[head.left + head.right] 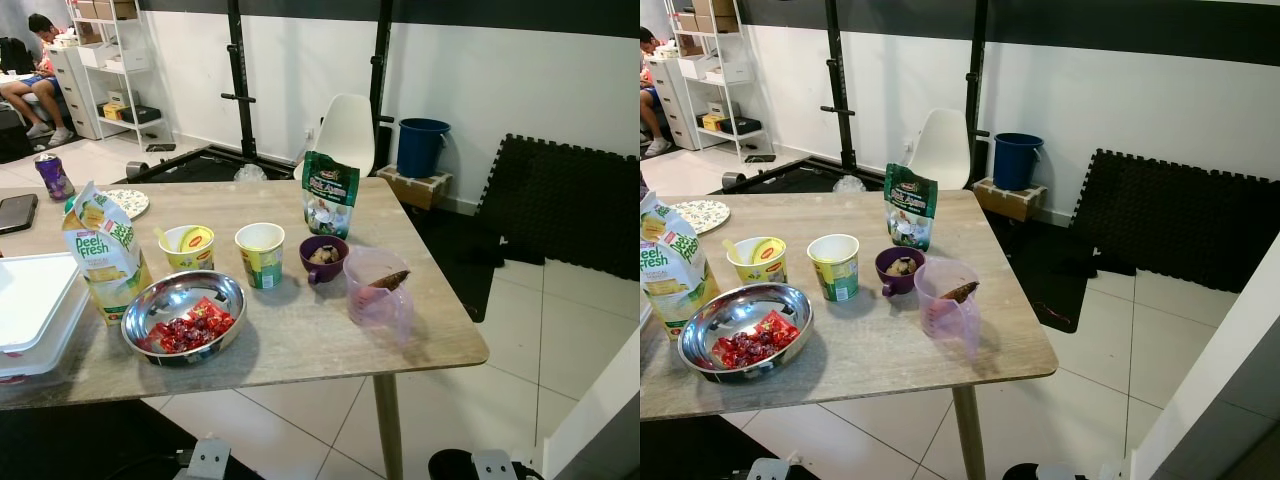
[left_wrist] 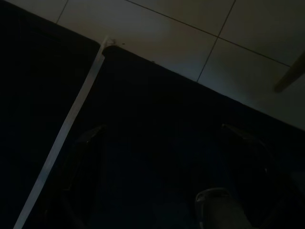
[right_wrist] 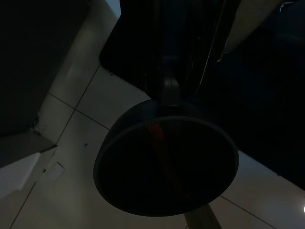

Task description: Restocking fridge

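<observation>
A wooden table (image 1: pixel 300 345) stands before me with the goods on it. From the left: a Peel Fresh juice carton (image 1: pixel 105 255), a steel bowl (image 1: pixel 185 315) of red wrapped sweets, a yellow noodle cup (image 1: pixel 188 247), a green and white cup (image 1: pixel 261 254), a purple mug (image 1: pixel 323 258) and a pink see-through jug (image 1: pixel 378 287). A green pouch (image 1: pixel 329 193) stands upright behind them. My left gripper (image 2: pixel 162 131) hangs open over a dark mat in the shade. The right wrist view is dark, with a round dark shape (image 3: pixel 167 164) above floor tiles.
A white box (image 1: pixel 30 305) sits at the table's left edge, with a phone (image 1: pixel 15 212), purple can (image 1: pixel 53 176) and plate (image 1: pixel 125 203) behind. Beyond are a white chair (image 1: pixel 345 135), blue bucket (image 1: pixel 421 146) and black foam mats (image 1: pixel 570 200). A person (image 1: pixel 30 80) sits far left.
</observation>
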`<state>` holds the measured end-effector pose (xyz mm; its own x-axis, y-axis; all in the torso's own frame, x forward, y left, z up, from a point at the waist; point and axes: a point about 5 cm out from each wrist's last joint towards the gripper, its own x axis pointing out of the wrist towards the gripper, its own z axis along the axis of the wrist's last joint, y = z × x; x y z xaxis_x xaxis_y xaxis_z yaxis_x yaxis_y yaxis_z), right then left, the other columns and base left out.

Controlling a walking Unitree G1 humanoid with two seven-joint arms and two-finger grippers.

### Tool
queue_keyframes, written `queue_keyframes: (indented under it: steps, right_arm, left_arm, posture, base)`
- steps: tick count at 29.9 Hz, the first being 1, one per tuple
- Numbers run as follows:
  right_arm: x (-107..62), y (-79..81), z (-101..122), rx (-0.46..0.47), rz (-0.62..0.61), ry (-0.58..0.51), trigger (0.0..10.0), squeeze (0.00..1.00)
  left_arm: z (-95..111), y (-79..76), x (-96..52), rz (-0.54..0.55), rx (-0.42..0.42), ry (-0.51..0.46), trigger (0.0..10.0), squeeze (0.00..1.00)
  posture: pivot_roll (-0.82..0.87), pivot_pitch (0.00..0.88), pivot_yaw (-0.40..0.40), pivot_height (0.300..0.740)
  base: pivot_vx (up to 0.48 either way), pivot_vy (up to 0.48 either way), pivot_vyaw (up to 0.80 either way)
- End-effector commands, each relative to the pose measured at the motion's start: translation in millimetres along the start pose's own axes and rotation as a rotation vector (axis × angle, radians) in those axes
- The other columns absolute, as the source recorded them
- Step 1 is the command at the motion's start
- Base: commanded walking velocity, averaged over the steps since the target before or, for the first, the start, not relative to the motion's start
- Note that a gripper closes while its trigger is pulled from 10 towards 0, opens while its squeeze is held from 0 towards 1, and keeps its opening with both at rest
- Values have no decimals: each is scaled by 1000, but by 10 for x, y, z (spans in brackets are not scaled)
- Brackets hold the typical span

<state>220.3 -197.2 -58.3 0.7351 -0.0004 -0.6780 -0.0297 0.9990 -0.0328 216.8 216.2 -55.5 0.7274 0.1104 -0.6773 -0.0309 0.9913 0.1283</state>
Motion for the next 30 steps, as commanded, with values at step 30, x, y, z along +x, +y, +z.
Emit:
queue_keyframes:
  steps: [30]
  right_arm:
    - [82,-172,498,-13,-69,-136,10000,0]
  left_arm:
    - [359,70,83,5,10,-82,10000,0]
  posture:
    - [-13,95,-14,740]
  base:
    - [0,0,0]
